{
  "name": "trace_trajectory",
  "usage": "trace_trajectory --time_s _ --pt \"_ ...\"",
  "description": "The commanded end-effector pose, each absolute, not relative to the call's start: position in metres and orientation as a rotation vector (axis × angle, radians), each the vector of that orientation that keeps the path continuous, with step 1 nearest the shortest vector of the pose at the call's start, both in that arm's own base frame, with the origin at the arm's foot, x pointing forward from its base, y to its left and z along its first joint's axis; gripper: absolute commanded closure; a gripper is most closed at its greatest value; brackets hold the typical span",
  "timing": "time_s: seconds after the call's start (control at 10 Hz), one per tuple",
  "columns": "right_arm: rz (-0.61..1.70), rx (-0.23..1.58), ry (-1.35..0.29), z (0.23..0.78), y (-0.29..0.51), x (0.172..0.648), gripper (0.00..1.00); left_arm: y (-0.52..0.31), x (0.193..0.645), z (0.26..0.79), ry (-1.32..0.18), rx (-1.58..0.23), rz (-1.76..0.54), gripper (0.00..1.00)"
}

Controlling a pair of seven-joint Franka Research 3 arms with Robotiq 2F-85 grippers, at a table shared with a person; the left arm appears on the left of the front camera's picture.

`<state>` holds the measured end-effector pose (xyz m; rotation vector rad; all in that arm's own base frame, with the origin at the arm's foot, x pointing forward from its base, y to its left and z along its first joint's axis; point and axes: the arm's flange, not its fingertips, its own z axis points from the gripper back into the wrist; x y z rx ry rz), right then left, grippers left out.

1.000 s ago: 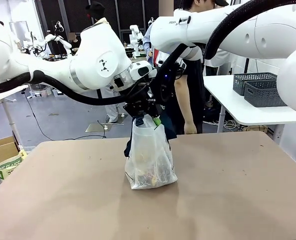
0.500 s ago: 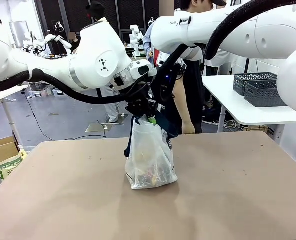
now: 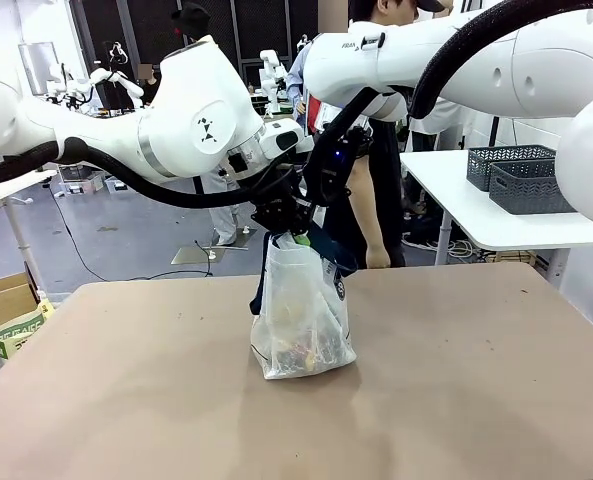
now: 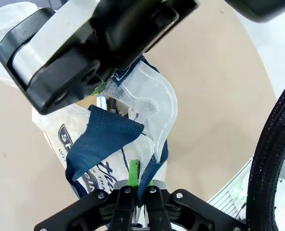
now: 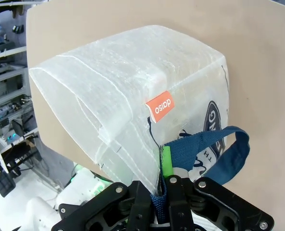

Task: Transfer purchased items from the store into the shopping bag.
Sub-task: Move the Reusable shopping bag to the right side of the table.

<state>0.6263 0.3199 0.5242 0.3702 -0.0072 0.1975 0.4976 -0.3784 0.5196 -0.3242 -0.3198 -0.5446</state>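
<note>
Both pinching navy strap at the mouth of the shopping bag (image 3: 302, 320), left gripper (image 4: 136, 188) and right gripper (image 5: 162, 186) side by side above it, bag hanging upright straight below the fingertips, purchased items (image 3: 301, 350) pooled at its bottom on the table (image 3: 126, 400).

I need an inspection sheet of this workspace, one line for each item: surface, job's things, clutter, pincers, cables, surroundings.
Surface: brown table, bare around the bag.
Job's things: shopping bag upright at mid-table, held up by its navy blue strap handles; coloured packs show through its bottom.
Clutter: nothing seen on the table.
Pincers: left pincer shut on a strap handle; right pincer shut on the other strap handle, at the bag's rim.
Cables: black corrugated hose along each arm, off the table.
Surroundings: a person stands behind the bag; two grey baskets on a white side table.
</note>
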Motion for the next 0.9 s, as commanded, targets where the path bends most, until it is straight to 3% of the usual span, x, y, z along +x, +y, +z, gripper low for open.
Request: trace_trajectory --time_s 0.0,0.3,0.8 --pt "0.242 0.396 -0.011 0.532 0.319 0.629 1.0 -0.375 0.491 0.52 -0.345 -0.298 -0.523 1.0" --pt "0.306 0.407 -0.02 0.534 0.313 0.627 1.0 -0.378 0.498 0.52 -0.32 -0.324 -0.545 1.0" --pt "0.372 0.467 -0.078 0.549 0.284 0.612 0.02 -0.378 0.498 0.52 -0.32 -0.324 -0.545 1.0"
